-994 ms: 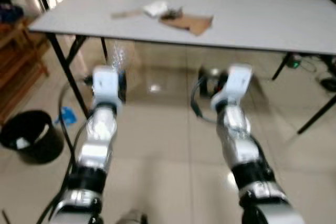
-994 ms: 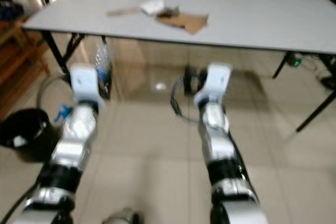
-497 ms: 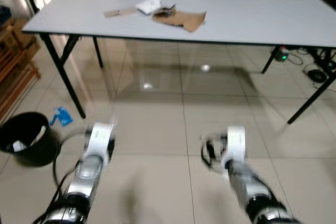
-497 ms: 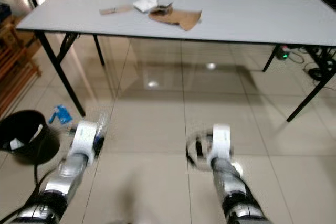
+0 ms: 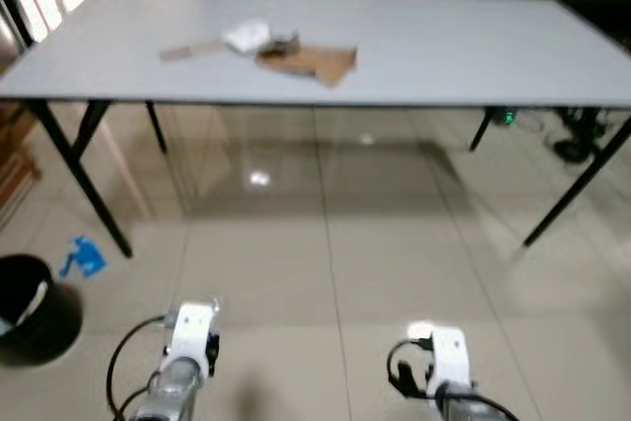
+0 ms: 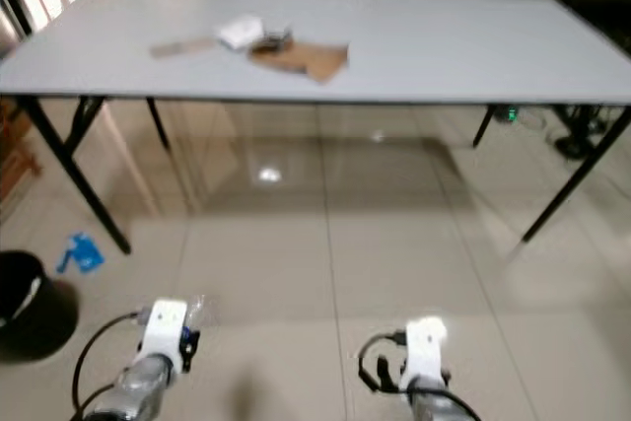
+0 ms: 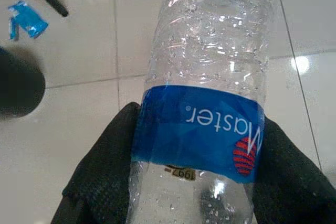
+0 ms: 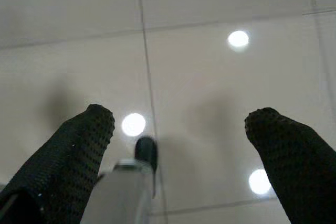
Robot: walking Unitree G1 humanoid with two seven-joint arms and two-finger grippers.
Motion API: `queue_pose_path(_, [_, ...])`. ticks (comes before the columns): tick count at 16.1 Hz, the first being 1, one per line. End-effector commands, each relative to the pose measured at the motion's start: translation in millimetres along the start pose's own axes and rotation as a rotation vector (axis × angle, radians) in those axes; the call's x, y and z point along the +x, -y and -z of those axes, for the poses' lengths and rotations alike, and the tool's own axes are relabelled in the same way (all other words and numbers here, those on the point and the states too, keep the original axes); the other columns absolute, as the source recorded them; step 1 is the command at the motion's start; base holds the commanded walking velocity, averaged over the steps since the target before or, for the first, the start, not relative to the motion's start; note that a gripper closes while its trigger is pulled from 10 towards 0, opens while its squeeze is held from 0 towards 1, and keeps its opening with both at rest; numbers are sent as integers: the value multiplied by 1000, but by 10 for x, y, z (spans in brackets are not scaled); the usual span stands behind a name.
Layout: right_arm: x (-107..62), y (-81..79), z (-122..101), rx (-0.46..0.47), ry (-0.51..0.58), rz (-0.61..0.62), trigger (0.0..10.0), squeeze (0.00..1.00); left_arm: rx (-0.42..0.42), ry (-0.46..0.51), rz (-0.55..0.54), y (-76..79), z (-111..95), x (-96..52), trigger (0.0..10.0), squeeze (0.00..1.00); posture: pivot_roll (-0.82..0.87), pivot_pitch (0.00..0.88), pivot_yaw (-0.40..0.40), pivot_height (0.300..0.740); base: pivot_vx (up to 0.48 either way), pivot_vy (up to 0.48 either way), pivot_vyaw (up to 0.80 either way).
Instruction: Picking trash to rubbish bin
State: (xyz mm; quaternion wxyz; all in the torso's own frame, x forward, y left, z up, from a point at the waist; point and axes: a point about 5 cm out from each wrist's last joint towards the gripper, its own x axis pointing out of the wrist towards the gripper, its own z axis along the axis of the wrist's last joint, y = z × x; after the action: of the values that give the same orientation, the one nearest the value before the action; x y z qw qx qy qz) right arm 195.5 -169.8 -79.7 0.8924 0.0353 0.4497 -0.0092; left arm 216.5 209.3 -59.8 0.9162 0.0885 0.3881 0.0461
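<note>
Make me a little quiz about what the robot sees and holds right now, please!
1. True or false: the left gripper holds a clear plastic bottle between its fingers.
2. Where is the black bin? A) on the table B) on the floor to the robot's left C) under the right gripper
3. Fill in: the right gripper has its fingers ____ over the bare floor tiles.

Key: 1 true; 2 B; 3 open

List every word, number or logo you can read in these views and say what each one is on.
"Master", printed upside down with a red striped round logo, on the blue label of the clear plastic bottle held in the left gripper.
"1997", small, just under that label; the first digit is uncertain.
Papers on the table: no readable text.
</note>
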Motion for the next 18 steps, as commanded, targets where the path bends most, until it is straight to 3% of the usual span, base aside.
queue_pose_path(1, [-6, -50, 77, -15, -27, -8, 10000, 0, -26, -65, -36, -112, 192, -41, 10000, 0, 7, 49, -57, 740, 0, 0, 0])
queue_pose_path(5, [-22, -10, 142, -36, -41, 7, 10000, 0, -32, -117, -37, -85, 361, -89, 10000, 0, 6, 38, -53, 740, 0, 0, 0])
queue_pose_path(7, [-24, -27, 162, -90, -52, 3, 10000, 0, -25, -134, -50, -118, 405, -102, 10000, 0, 10, 34, -49, 740, 0, 0, 766])
queue_pose_path(18, [-19, -106, 169, -111, -52, -16, 10000, 0, -22, -134, -65, -156, 415, -107, 10000, 0, 24, 9, -49, 740, 0, 0, 800])
